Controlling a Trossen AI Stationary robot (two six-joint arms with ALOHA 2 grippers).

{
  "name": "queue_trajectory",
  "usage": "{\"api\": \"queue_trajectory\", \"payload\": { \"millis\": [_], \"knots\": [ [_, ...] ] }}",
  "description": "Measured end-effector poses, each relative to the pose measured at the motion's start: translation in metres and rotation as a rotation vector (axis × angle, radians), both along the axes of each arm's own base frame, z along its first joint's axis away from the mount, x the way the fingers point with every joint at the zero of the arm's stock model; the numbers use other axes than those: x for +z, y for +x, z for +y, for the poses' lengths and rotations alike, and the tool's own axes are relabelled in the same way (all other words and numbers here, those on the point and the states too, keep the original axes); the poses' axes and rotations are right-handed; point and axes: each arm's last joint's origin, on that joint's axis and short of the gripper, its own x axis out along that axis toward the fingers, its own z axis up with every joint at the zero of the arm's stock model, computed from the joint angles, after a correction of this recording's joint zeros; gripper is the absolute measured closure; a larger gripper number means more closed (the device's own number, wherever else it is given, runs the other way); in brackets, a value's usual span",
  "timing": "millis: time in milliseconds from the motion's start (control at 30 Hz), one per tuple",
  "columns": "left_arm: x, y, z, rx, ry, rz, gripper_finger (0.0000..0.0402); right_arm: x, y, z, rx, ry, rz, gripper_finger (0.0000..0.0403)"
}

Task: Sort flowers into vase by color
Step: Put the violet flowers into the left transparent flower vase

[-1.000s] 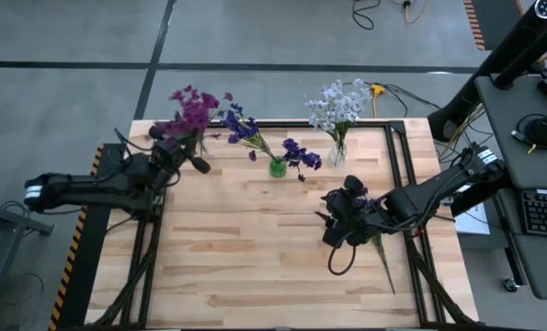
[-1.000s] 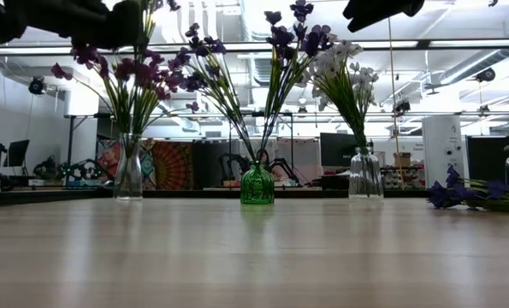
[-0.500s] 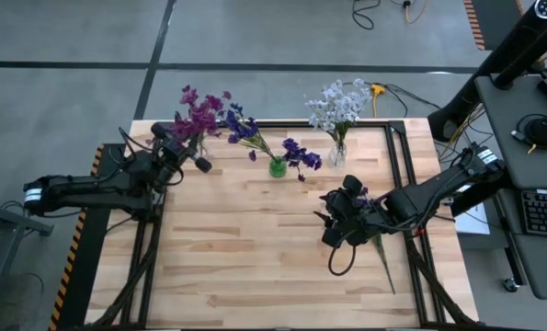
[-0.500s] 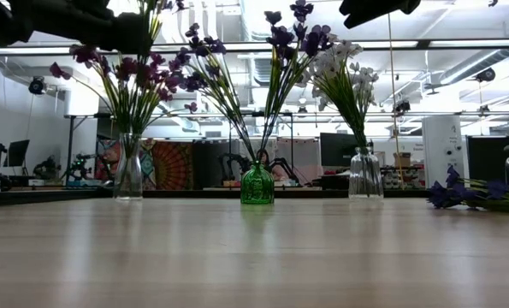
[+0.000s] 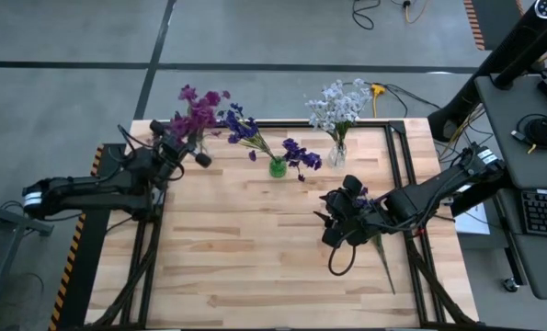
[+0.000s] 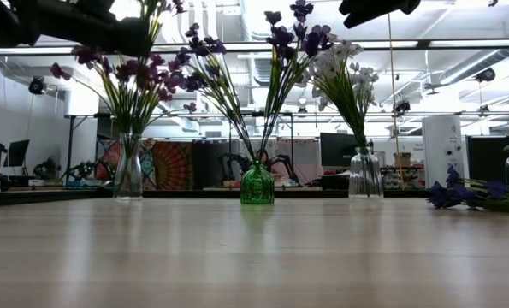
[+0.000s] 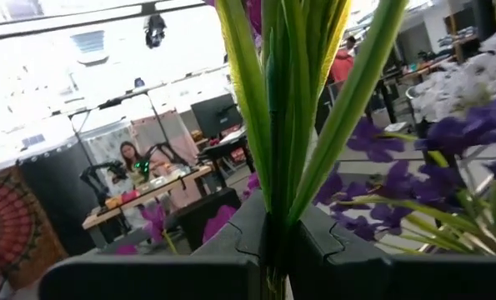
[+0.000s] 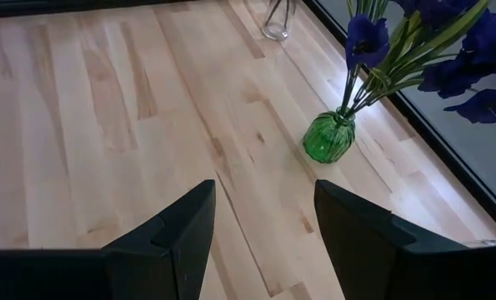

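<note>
My left gripper (image 5: 199, 156) hangs over the table's far left corner, shut on a magenta sprig (image 5: 198, 112). Under it, a clear vase (image 6: 127, 175) holds magenta flowers. Whether the held stems reach into that vase, I cannot tell. A green vase (image 5: 277, 167) at the far middle holds blue-violet flowers, and a second clear vase (image 5: 336, 154) holds white ones. My right gripper (image 5: 333, 225) hovers open above a blue-violet sprig (image 6: 464, 195) lying flat on the table at the right. My left gripper pinches several green stems (image 7: 274, 208) of the magenta sprig together between its two fingers. The fingers come roughly level from the table's left side and lie across the stems. The stems stand upright through the hold, with the blossoms above.
The green vase (image 8: 331, 137) shows ahead of my right fingers, with bare wood in front of it. The lying sprig's stem (image 5: 383, 262) points toward the near right edge. Black rails run along the table's left and right sides.
My left gripper has swung a little toward the table's far edge and rolled about its own axis. The magenta sprig has gone with it, its blossoms shifting slightly toward the right. My right gripper has kept still.
</note>
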Motion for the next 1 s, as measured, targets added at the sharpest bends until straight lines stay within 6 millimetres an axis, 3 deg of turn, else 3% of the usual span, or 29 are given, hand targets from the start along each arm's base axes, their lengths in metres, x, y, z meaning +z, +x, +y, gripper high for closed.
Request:
{"api": "queue_trajectory", "payload": {
  "millis": [1000],
  "knots": [
    [-0.01,0.0023,0.0076,0.089,-0.069,-0.01,0.0392,0.0,0.0,0.0,-0.002,0.002,-0.001,0.0204]
  ]
}}
